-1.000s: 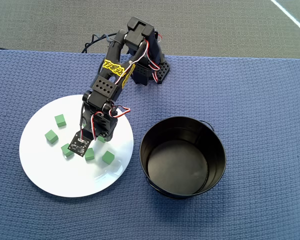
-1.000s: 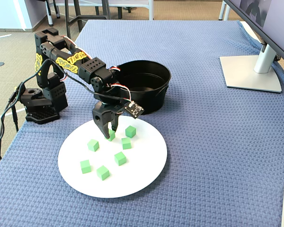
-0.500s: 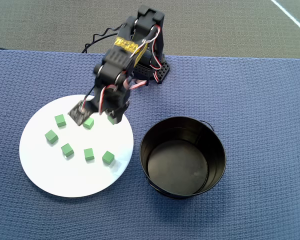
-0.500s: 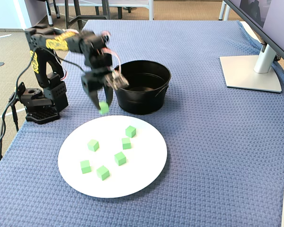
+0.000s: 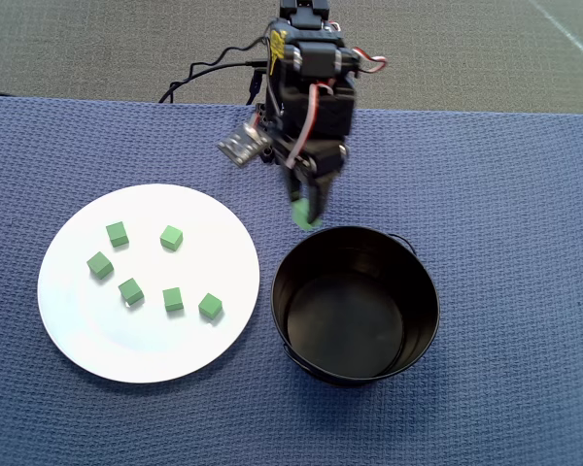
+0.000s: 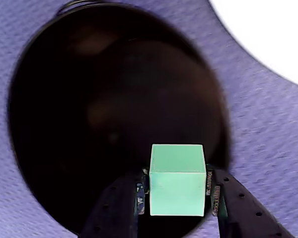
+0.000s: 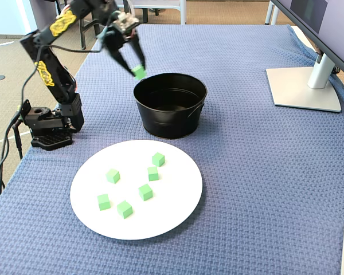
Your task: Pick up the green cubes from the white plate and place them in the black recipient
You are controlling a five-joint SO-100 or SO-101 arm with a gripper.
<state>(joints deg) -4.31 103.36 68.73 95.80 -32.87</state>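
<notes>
Six green cubes (image 5: 171, 237) lie loose on the white plate (image 5: 78, 335), which sits on the blue cloth (image 5: 515, 243) just beside the black pot (image 5: 355, 364), to the pot's left in the overhead view. A seventh cube (image 6: 177, 186) is clamped between the two fingers of the gripper (image 5: 305, 219), held in the air at the pot's far rim. In the wrist view the cube hangs over the near edge of the dark opening, though the blur there makes it hard to say how far inside the rim it is. The pot looks empty. This appears to be the carrying step, with the drop close. The next move likely calls for a little more reach towards the pot's middle, then parting the fingers to let the cube fall.
</notes>
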